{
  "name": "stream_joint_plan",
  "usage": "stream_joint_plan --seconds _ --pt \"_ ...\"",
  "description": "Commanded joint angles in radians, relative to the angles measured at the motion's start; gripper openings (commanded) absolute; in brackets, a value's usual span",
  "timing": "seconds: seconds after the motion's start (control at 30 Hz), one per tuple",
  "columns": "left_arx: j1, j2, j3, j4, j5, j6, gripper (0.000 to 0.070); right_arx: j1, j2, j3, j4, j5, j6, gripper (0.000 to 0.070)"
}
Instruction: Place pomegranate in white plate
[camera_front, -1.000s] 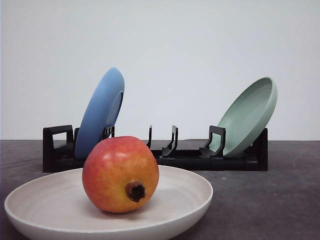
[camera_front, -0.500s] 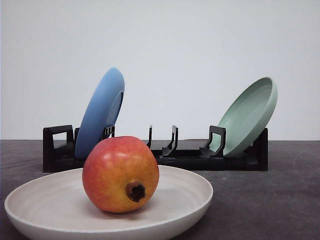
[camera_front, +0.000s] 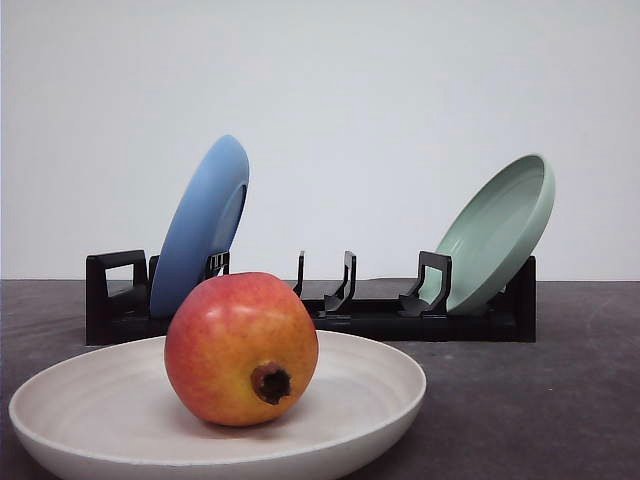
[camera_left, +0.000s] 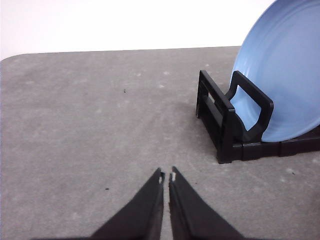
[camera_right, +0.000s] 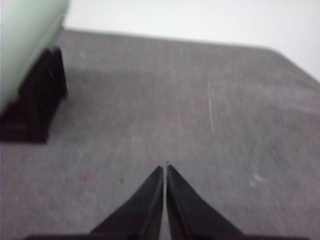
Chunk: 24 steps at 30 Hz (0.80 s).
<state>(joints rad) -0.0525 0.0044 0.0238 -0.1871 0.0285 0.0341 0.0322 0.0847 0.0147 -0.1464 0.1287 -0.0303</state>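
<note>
The pomegranate (camera_front: 241, 348), red-orange fading to yellow with its dark crown nub facing the camera, rests inside the white plate (camera_front: 380, 395) at the near left of the front view. My left gripper (camera_left: 166, 176) is shut with nothing in it, hovering over bare grey table near the rack's end. Over grey table beside the rack's other end, my right gripper (camera_right: 164, 169) is also shut and holds nothing.
A black dish rack (camera_front: 370, 318) stands across the table behind the white plate. A blue plate (camera_front: 200, 225) (camera_left: 290, 85) leans in its left end and a pale green plate (camera_front: 498, 232) (camera_right: 25, 45) in its right end. The middle slots hold nothing.
</note>
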Motion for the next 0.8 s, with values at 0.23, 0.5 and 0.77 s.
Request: stream_joint_plan --seconds 0.23,0.5,0.77 --pt "0.001 -0.002 -0.012 0.000 -0.002 0.010 0.0000 -0.017 -0.081 -0.003 -0.029 -0.001 -0.002 0.0003" --pt "0.001 -0.002 -0.012 0.000 -0.002 0.010 0.0000 -0.017 -0.081 -0.003 -0.011 -0.023 0.003 0.0003" --pt "0.001 -0.002 -0.012 0.000 -0.002 0.010 0.0000 -0.017 -0.081 -0.003 -0.011 -0.023 0.003 0.0003"
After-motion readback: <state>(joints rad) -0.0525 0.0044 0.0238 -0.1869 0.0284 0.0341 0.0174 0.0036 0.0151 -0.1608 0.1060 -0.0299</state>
